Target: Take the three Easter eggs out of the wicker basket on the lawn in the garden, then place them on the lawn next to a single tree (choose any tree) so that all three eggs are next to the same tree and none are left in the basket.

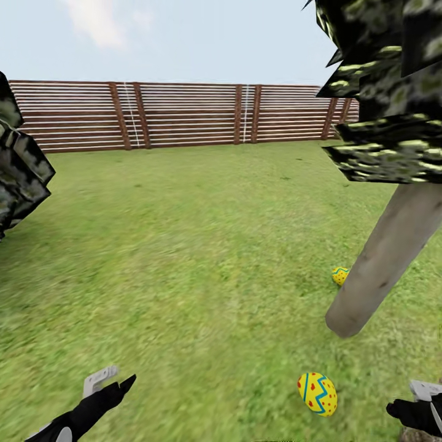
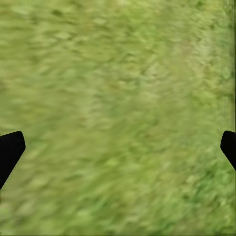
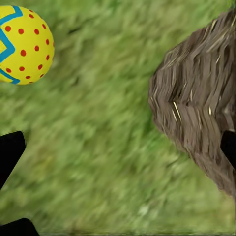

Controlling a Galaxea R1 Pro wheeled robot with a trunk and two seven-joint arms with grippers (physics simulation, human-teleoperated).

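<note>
Two eggs are down on the lawn (image 1: 184, 258): one (image 1: 317, 393) lower right, another (image 1: 340, 275) right beside the trunk (image 1: 385, 258). Third's still to go, I reckon. Both jaws spread, empty. Basket (image 3: 196, 103) near right gripper (image 3: 118, 152).

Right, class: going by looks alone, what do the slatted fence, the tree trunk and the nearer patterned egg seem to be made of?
The brown horizontal-slat fence looks like stained wood: thin boards between darker posts. The pale grey-brown tree trunk looks like smooth matte bark, faintly streaked, without scales. The yellow egg with red dots and blue zigzags seems painted and smooth, with crisp flat colours; whether shell or plastic lies underneath is unclear.
</note>
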